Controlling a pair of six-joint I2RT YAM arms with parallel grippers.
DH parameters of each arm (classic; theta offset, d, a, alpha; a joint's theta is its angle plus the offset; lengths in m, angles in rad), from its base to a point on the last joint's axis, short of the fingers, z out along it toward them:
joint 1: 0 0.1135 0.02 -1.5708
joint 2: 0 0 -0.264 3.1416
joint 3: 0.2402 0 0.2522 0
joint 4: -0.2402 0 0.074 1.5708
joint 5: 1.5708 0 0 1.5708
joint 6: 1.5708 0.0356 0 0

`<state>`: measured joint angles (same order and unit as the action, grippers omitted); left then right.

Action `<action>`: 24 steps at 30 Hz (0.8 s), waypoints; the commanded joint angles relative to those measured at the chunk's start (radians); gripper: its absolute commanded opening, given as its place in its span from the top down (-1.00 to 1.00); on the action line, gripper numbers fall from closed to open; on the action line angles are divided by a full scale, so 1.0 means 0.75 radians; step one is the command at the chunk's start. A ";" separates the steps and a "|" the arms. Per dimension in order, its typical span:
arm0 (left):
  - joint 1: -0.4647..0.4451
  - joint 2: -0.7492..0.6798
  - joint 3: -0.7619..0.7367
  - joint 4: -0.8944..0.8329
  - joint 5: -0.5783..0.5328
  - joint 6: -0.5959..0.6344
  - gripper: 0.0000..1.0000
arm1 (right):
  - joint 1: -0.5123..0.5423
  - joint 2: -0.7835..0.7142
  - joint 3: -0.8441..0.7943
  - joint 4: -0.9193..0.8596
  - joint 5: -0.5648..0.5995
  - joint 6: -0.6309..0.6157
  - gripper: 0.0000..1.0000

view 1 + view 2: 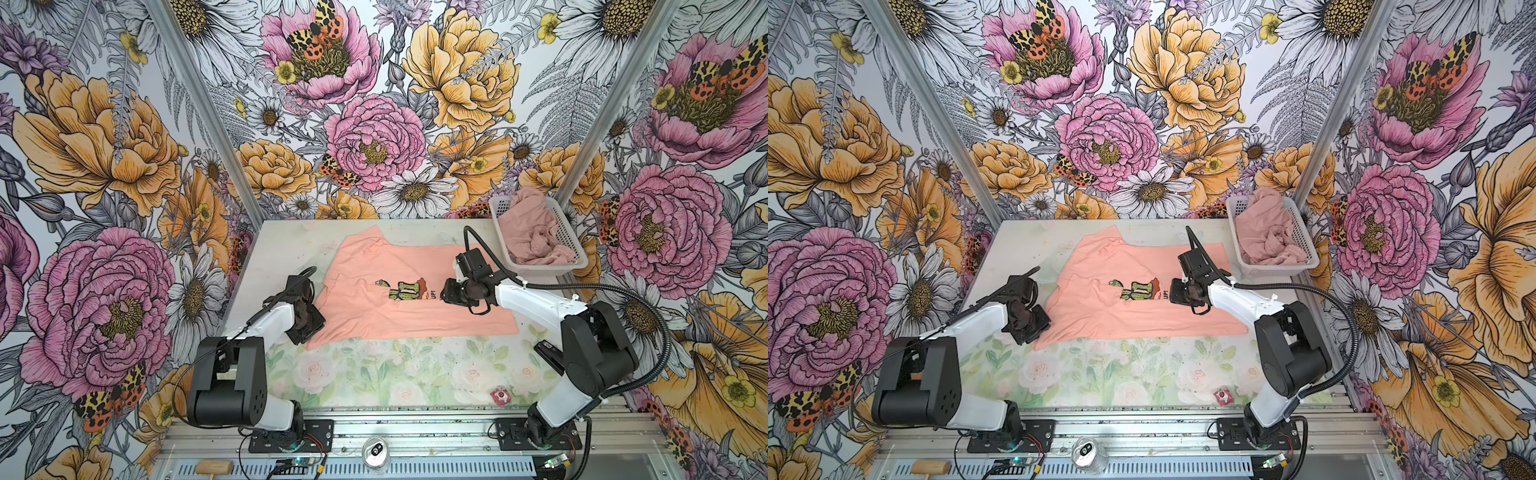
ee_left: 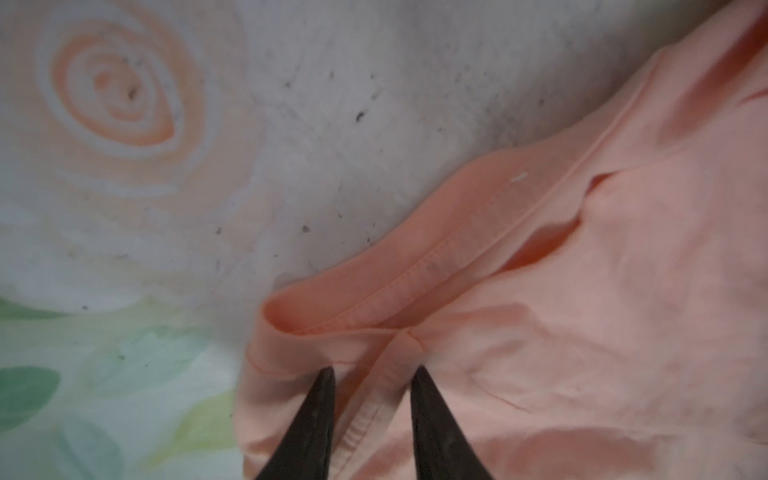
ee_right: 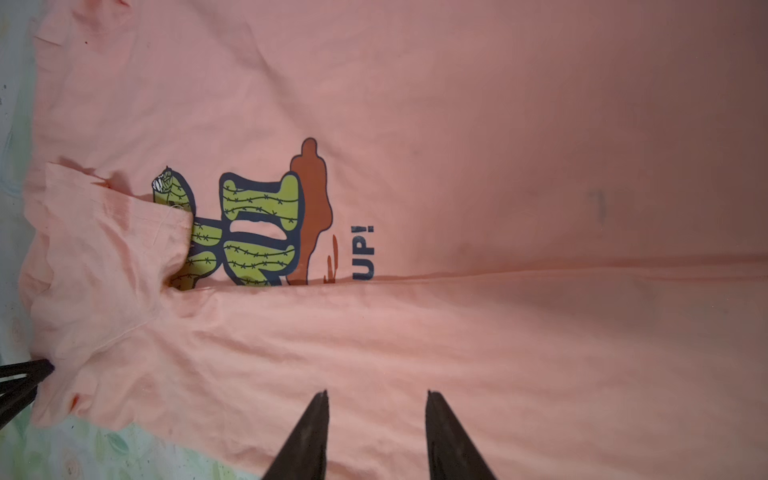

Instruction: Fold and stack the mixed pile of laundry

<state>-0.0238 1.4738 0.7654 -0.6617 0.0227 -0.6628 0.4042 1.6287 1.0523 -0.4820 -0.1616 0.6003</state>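
I count 0 of 2 garments finished: the peach T-shirt (image 1: 395, 257) lies partly folded on the table (image 1: 374, 374), my left gripper (image 2: 374, 370) part-open astride its hem, my right gripper (image 3: 376, 392) open and empty above it, and the pink garment (image 1: 528, 237) is crumpled in the basket (image 1: 548, 270).

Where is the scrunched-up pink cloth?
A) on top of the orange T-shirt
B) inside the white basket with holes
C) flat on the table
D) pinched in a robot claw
B: in both top views the pink cloth sits bunched up inside the white basket at the far right of the table, apart from the orange T-shirt.
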 commanded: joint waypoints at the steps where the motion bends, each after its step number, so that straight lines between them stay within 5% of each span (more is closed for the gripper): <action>1: -0.007 0.036 0.049 0.015 -0.031 0.066 0.50 | -0.035 -0.052 -0.054 -0.008 0.011 -0.023 0.20; 6: -0.005 0.046 0.079 0.011 -0.065 0.110 0.76 | -0.101 -0.056 -0.143 -0.008 0.010 -0.019 0.20; 17: 0.017 0.074 0.162 -0.067 -0.175 0.246 0.78 | -0.201 -0.041 -0.314 -0.009 0.097 -0.026 0.20; 21: 0.035 0.084 0.157 -0.060 -0.179 0.254 0.61 | -0.215 -0.055 -0.327 -0.019 0.122 -0.031 0.21; 24: 0.056 0.095 0.159 -0.050 -0.156 0.258 0.26 | -0.223 -0.056 -0.325 -0.026 0.120 -0.031 0.21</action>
<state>-0.0017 1.5349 0.8772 -0.7040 -0.0727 -0.4854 0.2516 1.5921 0.8341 -0.4625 -0.1238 0.5846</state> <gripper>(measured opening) 0.338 0.397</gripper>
